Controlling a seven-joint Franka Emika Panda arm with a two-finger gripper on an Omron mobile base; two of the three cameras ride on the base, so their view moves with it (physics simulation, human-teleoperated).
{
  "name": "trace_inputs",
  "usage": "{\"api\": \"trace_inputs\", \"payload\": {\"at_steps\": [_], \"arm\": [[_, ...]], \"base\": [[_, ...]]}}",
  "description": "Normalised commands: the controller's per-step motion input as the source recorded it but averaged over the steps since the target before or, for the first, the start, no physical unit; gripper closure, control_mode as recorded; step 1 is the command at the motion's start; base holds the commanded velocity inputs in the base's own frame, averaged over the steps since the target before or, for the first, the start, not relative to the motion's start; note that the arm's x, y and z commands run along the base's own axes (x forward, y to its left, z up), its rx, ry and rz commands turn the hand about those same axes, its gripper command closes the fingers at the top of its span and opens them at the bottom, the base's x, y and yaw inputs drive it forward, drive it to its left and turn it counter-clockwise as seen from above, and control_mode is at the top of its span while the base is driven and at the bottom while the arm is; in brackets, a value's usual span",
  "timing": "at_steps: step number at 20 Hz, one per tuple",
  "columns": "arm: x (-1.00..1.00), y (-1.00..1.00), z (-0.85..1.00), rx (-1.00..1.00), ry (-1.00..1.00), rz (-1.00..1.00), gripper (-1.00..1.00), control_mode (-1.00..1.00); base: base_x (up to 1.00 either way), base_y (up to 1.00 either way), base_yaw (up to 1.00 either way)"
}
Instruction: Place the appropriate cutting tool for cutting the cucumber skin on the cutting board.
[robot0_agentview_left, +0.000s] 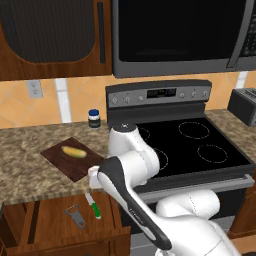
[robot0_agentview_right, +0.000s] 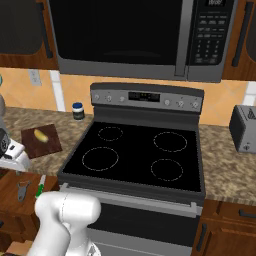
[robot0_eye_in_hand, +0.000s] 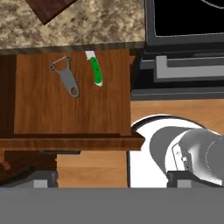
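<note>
The grey Y-shaped peeler (robot0_eye_in_hand: 66, 76) lies in an open wooden drawer (robot0_eye_in_hand: 39, 109), forked head toward the counter, beside a green-handled knife (robot0_eye_in_hand: 95, 70). From the base views the peeler (robot0_agentview_left: 75, 215) (robot0_agentview_right: 22, 189) sits left of the knife (robot0_agentview_left: 93, 205). The yellowish cucumber (robot0_agentview_left: 73, 151) (robot0_agentview_right: 40, 135) rests on the dark reddish-brown cutting board (robot0_agentview_left: 75, 166) (robot0_agentview_right: 49, 145) on the counter above the drawer. My gripper (robot0_eye_in_hand: 110, 179) hangs above the drawer's front edge, well short of the peeler. It is open, with nothing between its fingers. The hand (robot0_agentview_left: 97, 176) hovers at the counter's edge.
A black stove top (robot0_agentview_left: 195, 142) fills the counter right of the board, its front edge next to the drawer. A small dark-lidded jar (robot0_agentview_left: 94, 118) stands by the back wall. A toaster (robot0_agentview_right: 243, 129) sits at the far right. A microwave (robot0_agentview_right: 130, 35) hangs overhead.
</note>
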Motion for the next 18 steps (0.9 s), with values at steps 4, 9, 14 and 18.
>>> {"api": "trace_inputs", "payload": {"at_steps": [4,9,14,18], "arm": [[-0.03,0.46,-0.93,-0.01,0.0,0.0,-1.0,-1.0],[0.0,0.73,-0.64,0.0,0.03,0.0,-1.0,-1.0],[0.03,0.21,-0.62,0.0,0.07,0.0,-1.0,-1.0],[0.13,0.12,-0.49,0.0,0.04,0.0,-1.0,-1.0]], "base": [[0.0,0.0,0.0],[0.0,0.0,0.0],[0.0,0.0,0.0],[0.0,0.0,0.0]]}}
